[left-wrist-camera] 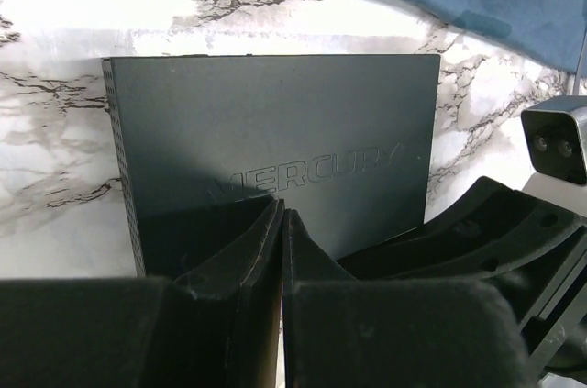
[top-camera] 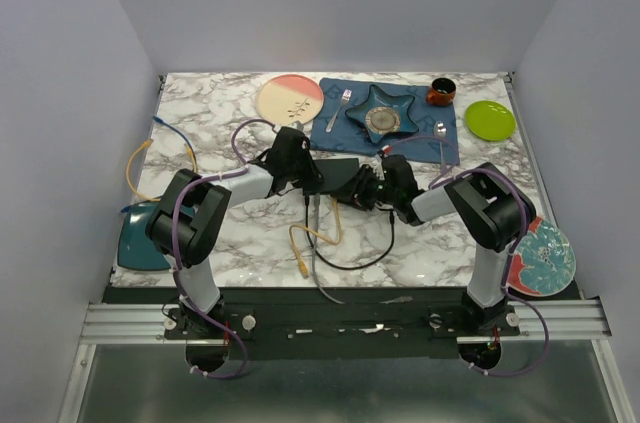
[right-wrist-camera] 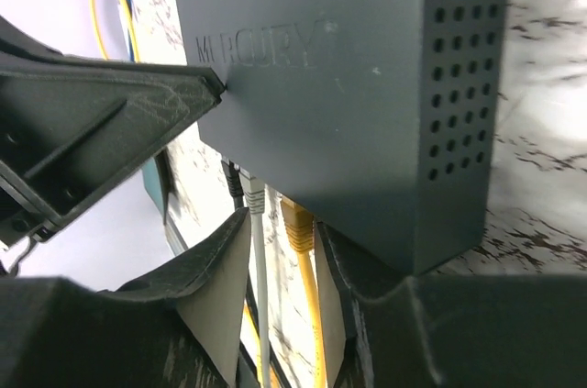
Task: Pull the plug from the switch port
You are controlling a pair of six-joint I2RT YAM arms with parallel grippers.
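Right wrist shows right fingers (right-wrist-camera: 220, 287) astride yellow plug (right-wrist-camera: 298, 223) and white cable (right-wrist-camera: 260, 264), grip untellable; a pull could snag both or slide the switch (right-wrist-camera: 367, 85) under shut left fingers (left-wrist-camera: 246, 255).

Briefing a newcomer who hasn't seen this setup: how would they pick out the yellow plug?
At the middle of the marble table lies a flat black switch. Along its near edge, the yellow plug sits nearest the perforated side, beside a grey plug.

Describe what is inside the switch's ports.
A black plug, a grey plug and a yellow plug enter the switch's edge. The sockets themselves are hidden by its body.
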